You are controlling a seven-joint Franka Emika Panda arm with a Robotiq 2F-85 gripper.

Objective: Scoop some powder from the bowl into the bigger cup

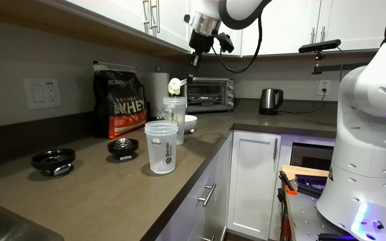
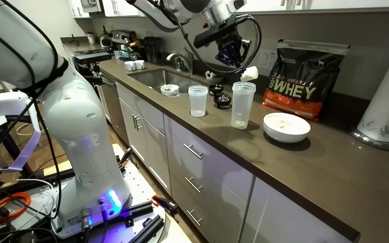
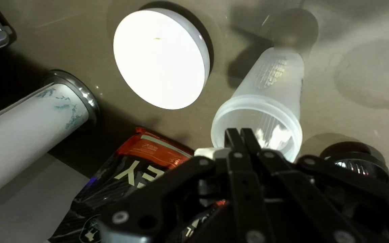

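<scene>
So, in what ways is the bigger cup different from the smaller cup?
The bigger cup is clearly taller than the smaller cup. The scoop is held just above the bigger cup's rim, away from the smaller cup. The bigger cup stands nearer to the white bowl than the smaller cup does. Both are frosted, translucent, open and upright on the counter.

Counted two frosted, translucent plastic cups (image 2: 242, 105), two round black plastic lids (image 1: 53, 159) and one black-and-orange whey bag (image 2: 304, 76). Found one round white bowl (image 2: 284, 136) of powder (image 2: 290, 122), one white plastic scoop (image 2: 250, 73) and one steel-and-black kettle (image 1: 268, 99).
</scene>
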